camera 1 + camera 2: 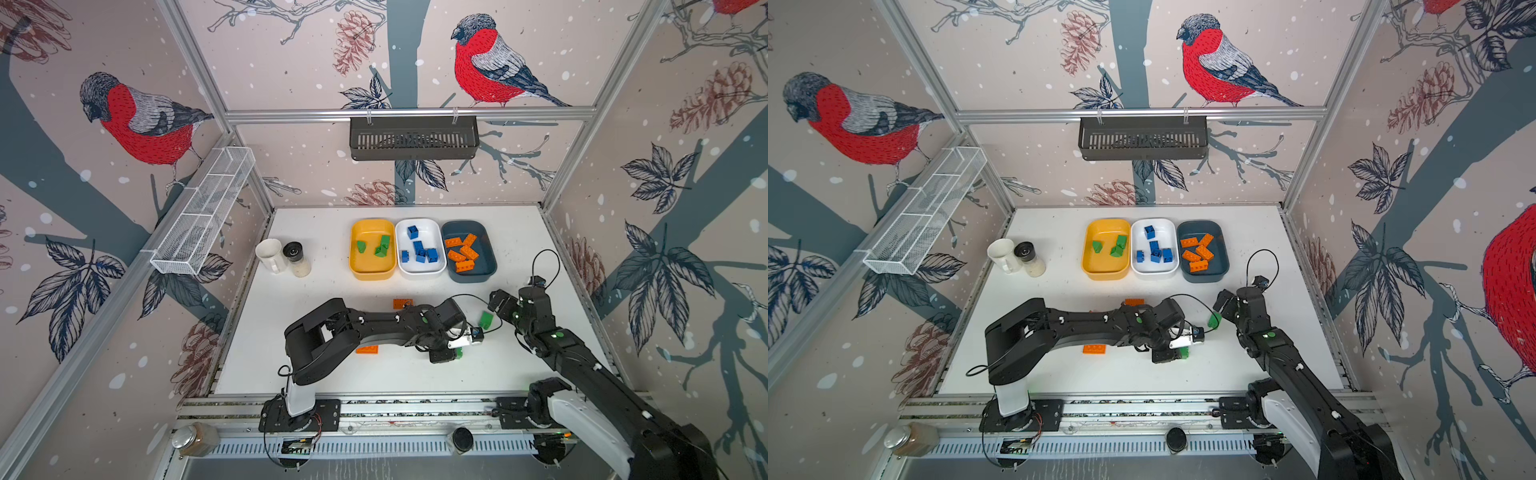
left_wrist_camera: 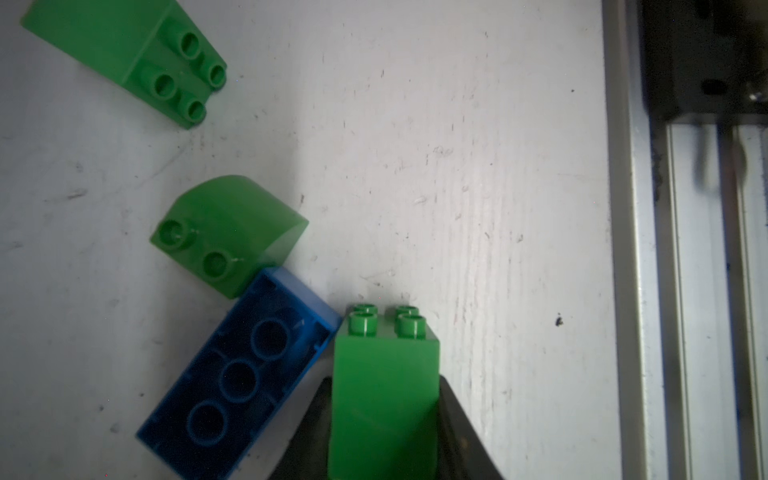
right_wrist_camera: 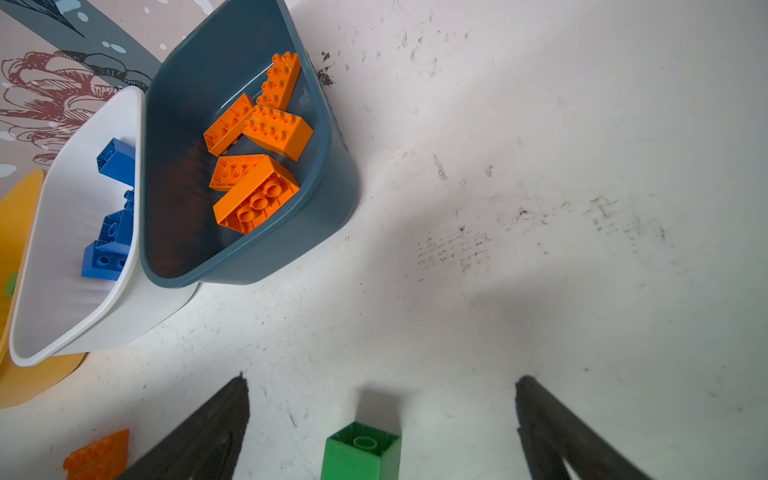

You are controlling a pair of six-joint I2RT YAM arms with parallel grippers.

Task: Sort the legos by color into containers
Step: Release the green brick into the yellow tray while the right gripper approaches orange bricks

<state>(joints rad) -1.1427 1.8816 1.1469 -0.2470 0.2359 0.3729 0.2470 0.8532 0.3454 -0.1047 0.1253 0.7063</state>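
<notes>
Green brick [image 2: 384, 357] is pinched between the left gripper's [image 2: 385, 380] jaws, toward the front edge of the desk [image 1: 395, 376], with a blue brick [image 2: 237, 374] touching its side. Best to lift straight up so the blue one isn't dragged, then carry it to the yellow tub [image 1: 372, 275] by the back edge. The right gripper [image 3: 382, 379] hangs with jaws spread either side of another green brick [image 3: 361, 451]; mind the arms crossing.
</notes>
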